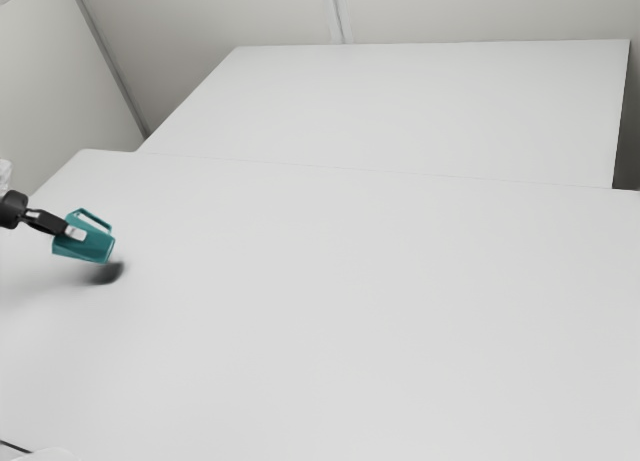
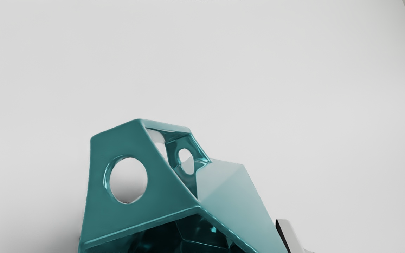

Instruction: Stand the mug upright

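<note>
Gripping tilted mug (image 1: 92,245), tool (image 1: 74,233) is standing only mug-wide above worktop (image 1: 350,311), exterior view's left; releasing at such slant is risking topple.

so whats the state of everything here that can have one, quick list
mug: tilted, not upright, held just above the table, handle on its upper side
gripper: shut on the mug
</note>
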`<move>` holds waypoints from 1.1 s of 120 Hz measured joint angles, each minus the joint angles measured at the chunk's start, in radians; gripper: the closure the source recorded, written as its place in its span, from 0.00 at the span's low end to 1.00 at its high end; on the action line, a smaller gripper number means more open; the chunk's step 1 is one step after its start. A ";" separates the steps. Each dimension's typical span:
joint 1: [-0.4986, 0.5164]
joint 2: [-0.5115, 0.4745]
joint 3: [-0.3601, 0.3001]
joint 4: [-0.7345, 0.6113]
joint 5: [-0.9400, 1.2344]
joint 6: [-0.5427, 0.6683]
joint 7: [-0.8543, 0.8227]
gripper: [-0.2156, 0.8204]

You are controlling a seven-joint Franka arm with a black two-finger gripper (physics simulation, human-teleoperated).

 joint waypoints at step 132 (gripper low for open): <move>-0.114 -0.677 -0.589 -0.757 0.527 0.653 -0.546 0.97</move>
